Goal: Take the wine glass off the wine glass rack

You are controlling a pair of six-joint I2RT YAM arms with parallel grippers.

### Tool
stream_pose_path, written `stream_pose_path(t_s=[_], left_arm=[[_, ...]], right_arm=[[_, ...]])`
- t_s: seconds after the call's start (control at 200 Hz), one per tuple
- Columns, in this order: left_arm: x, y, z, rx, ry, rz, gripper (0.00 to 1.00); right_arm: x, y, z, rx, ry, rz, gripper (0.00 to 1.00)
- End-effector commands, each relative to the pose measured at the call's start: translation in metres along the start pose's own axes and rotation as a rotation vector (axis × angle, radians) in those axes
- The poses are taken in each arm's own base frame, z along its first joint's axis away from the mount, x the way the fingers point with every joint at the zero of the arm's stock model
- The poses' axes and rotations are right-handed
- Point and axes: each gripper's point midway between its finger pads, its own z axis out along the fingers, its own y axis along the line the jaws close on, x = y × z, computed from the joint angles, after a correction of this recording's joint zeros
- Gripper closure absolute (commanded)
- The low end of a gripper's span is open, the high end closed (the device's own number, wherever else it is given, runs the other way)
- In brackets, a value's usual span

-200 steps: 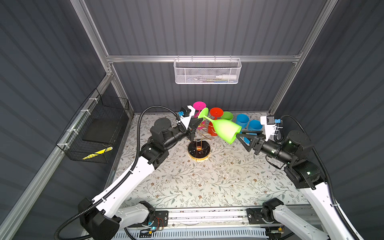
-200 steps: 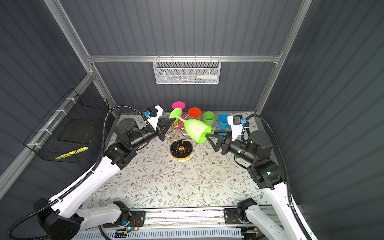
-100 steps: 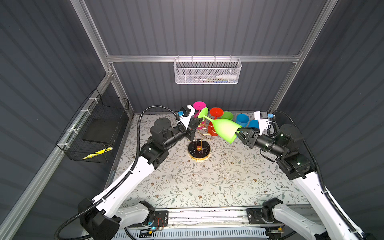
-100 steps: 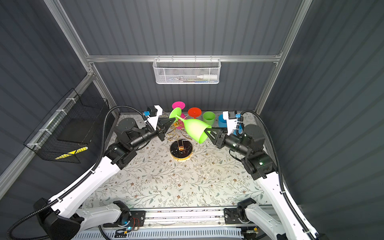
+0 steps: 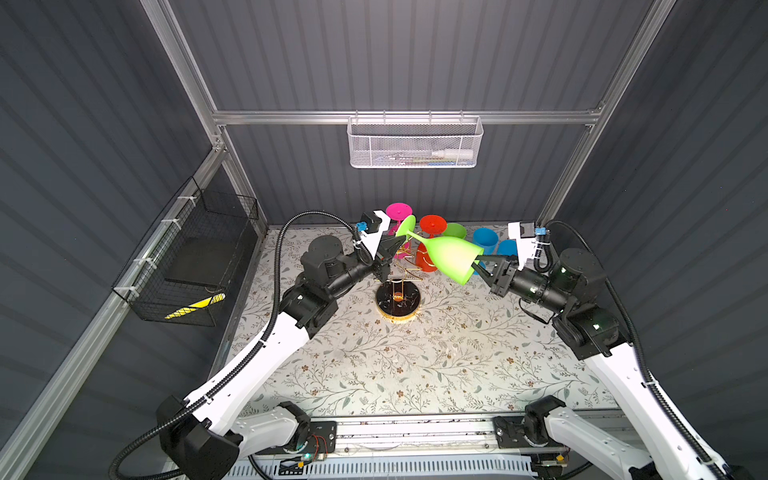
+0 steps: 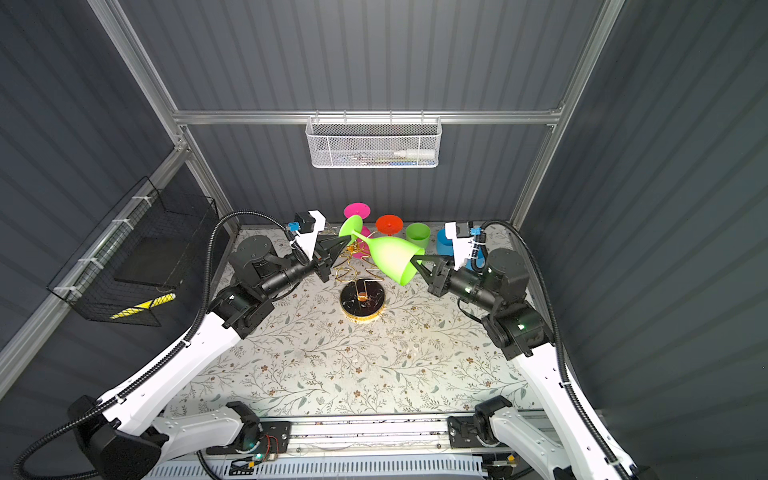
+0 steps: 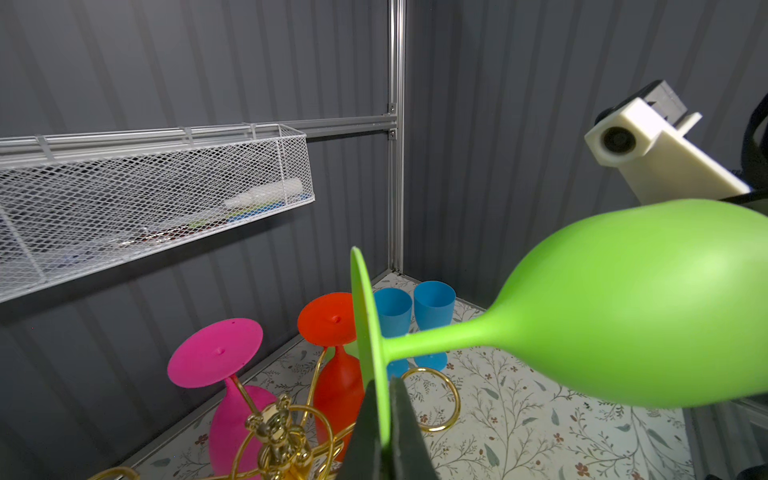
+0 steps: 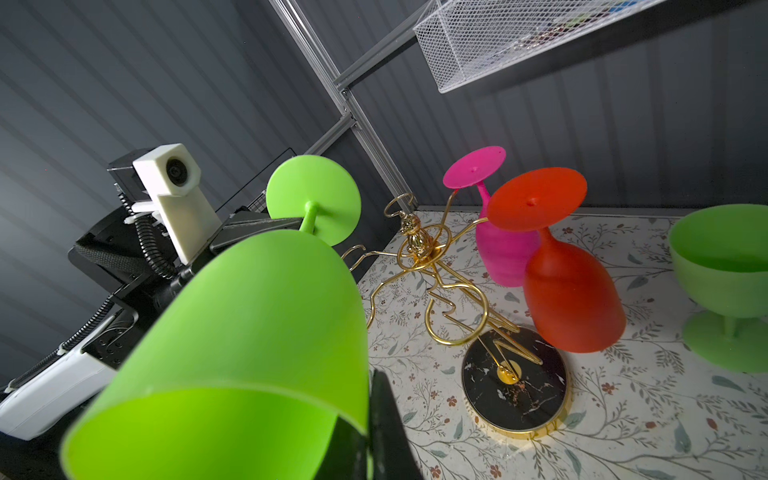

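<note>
wine glass (image 5: 451, 257) aloft on its side beside the wine glass rack (image 5: 398, 300), cups (image 5: 485, 240) behind, right

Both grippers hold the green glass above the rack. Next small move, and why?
Probably open the left gripper and back it off the foot. The right gripper is shut on the bowl rim of the green wine glass, which hangs tilted, apparently clear of the wine glass rack; only the left fingers on the foot hold it back.

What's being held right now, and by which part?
The lime wine glass: the left gripper pinches its foot's edge, and the right gripper pinches the bowl's rim.
</note>
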Motion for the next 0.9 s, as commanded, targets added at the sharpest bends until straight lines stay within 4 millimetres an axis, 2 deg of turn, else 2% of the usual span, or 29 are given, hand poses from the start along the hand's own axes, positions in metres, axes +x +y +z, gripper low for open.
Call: stream_pose_path(t_s=[0.0,0.095,0.22,0.325,0.485,0.6,0.695,0.895], left_arm=[[-0.020,0.000,-0.005,-0.012,-0.052,0.008,0.68],[-0.021,0.005,-0.008,-0.044,-0.049,0.004,0.51],[-0.022,0.017,-0.015,-0.127,-0.049,-0.001,0.36],[-0.022,0.031,-0.023,-0.216,-0.054,0.005,0.28],[-0.021,0.049,-0.032,-0.338,-0.058,0.021,0.23],[-0.017,0.062,-0.041,-0.427,-0.065,0.033,0.20],[-0.019,0.075,-0.052,-0.517,-0.101,0.017,0.16],[-0.025,0.088,-0.071,-0.624,-0.137,0.038,0.12]], right_arm=[[-0.018,0.001,-0.014,0.066,-0.056,-0.027,1.00],[-0.024,-0.003,-0.025,0.123,-0.078,-0.048,1.00],[-0.027,-0.009,-0.047,0.224,-0.082,-0.076,1.00],[-0.026,-0.020,-0.071,0.355,-0.079,-0.109,1.00],[-0.021,-0.022,-0.107,0.500,-0.019,-0.173,1.00],[-0.006,-0.028,-0.126,0.600,0.109,-0.196,1.00],[0.013,-0.043,-0.134,0.674,0.237,-0.198,1.00],[0.050,-0.082,-0.131,0.787,0.461,-0.156,1.00]])
